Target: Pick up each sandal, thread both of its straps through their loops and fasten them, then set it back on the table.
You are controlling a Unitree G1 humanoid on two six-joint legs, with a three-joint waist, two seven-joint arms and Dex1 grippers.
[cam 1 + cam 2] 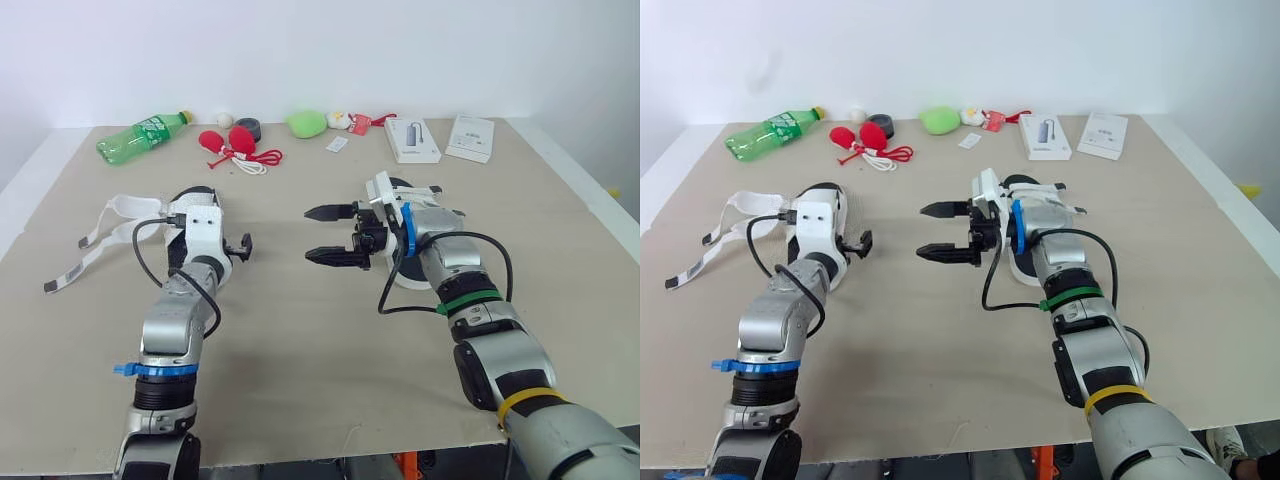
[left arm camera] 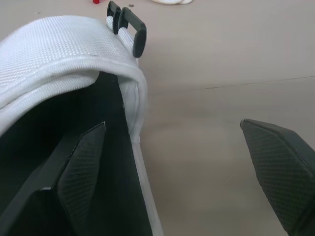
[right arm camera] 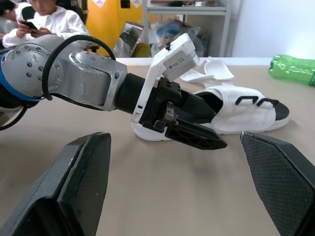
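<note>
Left sandal: white fabric sandal with black footbed (image 1: 197,205) is lying on the beige table (image 1: 300,340), about 9 o'clock from table centre.
Straps: its long white straps (image 1: 105,215) are trailing loose across the table toward 9 o'clock.
Left gripper: left gripper (image 2: 172,130) is standing wide open and gripping nothing. One finger (image 2: 81,172) is sitting inside the sandal under the white upper; the other is over bare table on the sandal's 3 o'clock side.
Loops: black plastic loops (image 2: 129,24) are sticking up from the upper's edge.
Right gripper: right gripper (image 1: 328,235) is sitting near table centre, pointing toward 9 o'clock, fingers spread wide, holding nothing.
Right sandal: matching white sandal (image 1: 1032,190) is lying at 3 o'clock, partly hidden under the right wrist.
Far edge: green plastic bottle (image 1: 140,136) is lying at 11 o'clock.
</note>
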